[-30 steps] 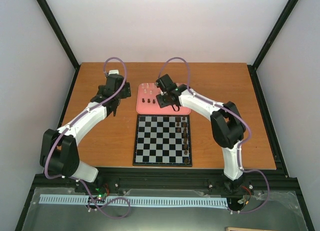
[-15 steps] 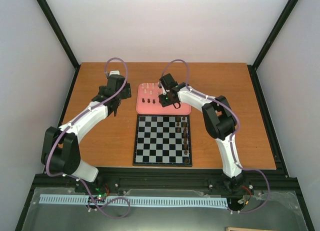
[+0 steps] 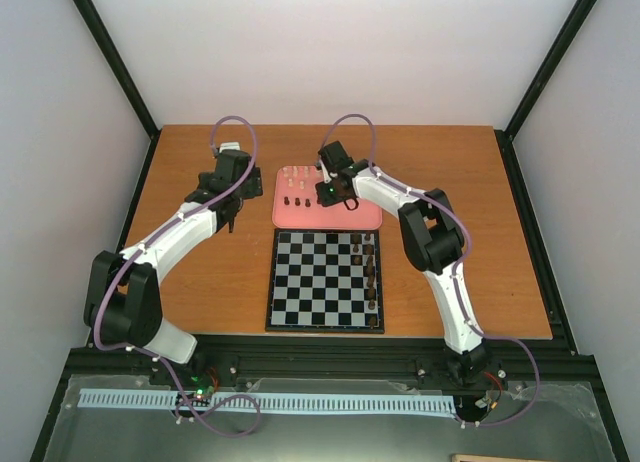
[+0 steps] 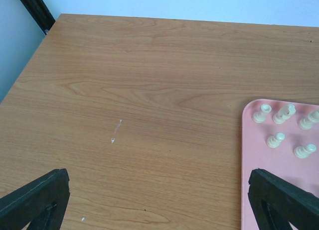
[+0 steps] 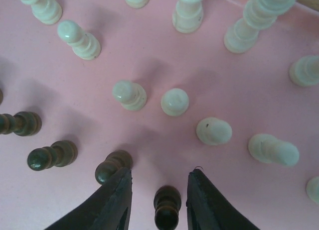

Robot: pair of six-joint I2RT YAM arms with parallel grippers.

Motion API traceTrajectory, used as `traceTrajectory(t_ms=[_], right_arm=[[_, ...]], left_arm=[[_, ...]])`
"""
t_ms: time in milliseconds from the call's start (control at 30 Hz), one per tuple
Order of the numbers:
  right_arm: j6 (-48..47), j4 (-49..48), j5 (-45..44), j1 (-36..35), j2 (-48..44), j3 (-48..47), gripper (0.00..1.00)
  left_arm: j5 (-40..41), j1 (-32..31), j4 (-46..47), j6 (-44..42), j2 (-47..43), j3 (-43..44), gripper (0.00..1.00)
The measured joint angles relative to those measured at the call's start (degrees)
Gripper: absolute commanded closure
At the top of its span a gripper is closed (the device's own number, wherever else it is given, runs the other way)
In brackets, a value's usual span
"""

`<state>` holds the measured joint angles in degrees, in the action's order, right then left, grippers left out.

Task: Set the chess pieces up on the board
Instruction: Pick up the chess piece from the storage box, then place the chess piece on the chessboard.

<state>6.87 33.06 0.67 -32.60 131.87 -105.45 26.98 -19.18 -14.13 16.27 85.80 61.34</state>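
Note:
The chessboard [image 3: 325, 279] lies at the table's front centre, with several dark pieces [image 3: 372, 272] standing along its right columns. Behind it the pink tray [image 3: 365, 220] holds dark and cream pieces. My right gripper [image 5: 158, 176] is open low over the tray, with a dark pawn [image 5: 167, 206] standing between its fingertips, a gap on each side. Another dark piece [image 5: 110, 166] stands just left of the left finger. Cream pieces [image 5: 175, 101] stand beyond. My left gripper [image 3: 228, 218] is open over bare wood left of the tray, empty.
In the left wrist view the tray's left edge [image 4: 245, 155] with several cream pieces [image 4: 275, 140] shows at right. Black frame posts [image 3: 112, 57] rise at the table's back corners. Bare wood [image 3: 200, 282] lies left of the board.
My right gripper has moved back and left over the tray, down toward the dark pieces. The left arm has barely moved.

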Motion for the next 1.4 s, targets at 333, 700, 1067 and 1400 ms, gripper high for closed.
traceTrajectory(t_ms=[333,700,1067,1400], right_arm=[[0.02,1.9,-1.42,0.0,1.51,-1.55,0.71],[0.09,1.97,-2.23,0.04,1.51,-0.87,0.92],[0.63,0.74,-1.25,-0.31,-6.69,7.85,0.93],[3.41,-1.86,-3.61,-8.0,-29.31,21.75,0.93]], left_arm=[[0.31,0.0,0.0,0.0,0.76,0.13,0.0],[0.44,0.0,0.0,0.0,0.81,0.22,0.0],[0.48,0.0,0.0,0.0,0.81,0.22,0.0],[0.2,0.0,0.0,0.0,0.81,0.22,0.0]])
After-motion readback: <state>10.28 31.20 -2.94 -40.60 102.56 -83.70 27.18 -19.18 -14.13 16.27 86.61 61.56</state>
